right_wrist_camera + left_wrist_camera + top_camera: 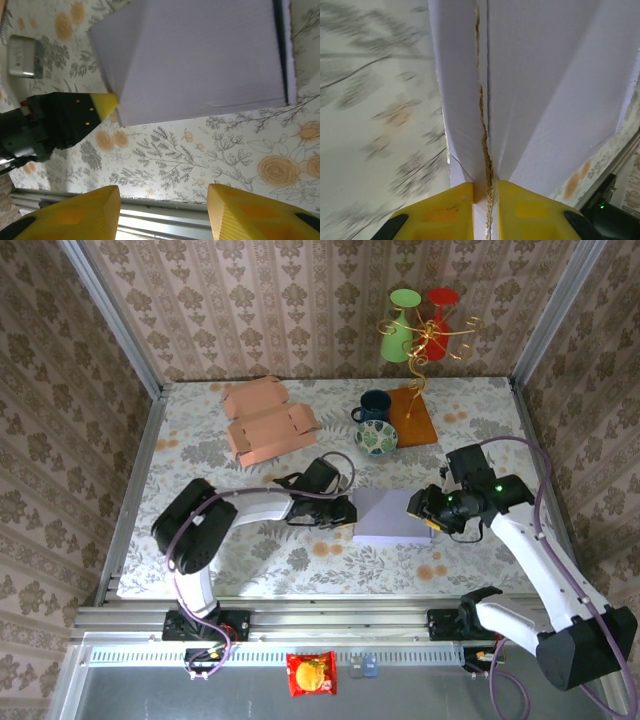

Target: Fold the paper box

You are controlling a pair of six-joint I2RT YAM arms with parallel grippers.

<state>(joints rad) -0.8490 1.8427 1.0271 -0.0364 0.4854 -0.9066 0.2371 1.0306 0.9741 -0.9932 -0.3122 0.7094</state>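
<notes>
The left hand [485,192] pinches the paper box [545,80] by its frayed edge, the right hand [163,200] open and empty: a tug could tear it.

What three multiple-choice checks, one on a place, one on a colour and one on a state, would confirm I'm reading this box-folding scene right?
1. Where do the pink cardboard blanks lie?
A: on the wooden board. B: at the back left of the table. C: at its near right edge.
2. What colours are the two cups on the gold stand?
A: blue and white. B: both yellow. C: green and red.
3. How does the right gripper stand?
A: open, nothing between its fingers. B: shut on the bowl. C: shut on the blue mug.

Key: B, the top view shows them near the far left corner. C, a green cup and a red cup sit on the stand. A, its yellow fingers are apart with the paper box ahead of them, while the left gripper pinches the box's edge.
</notes>
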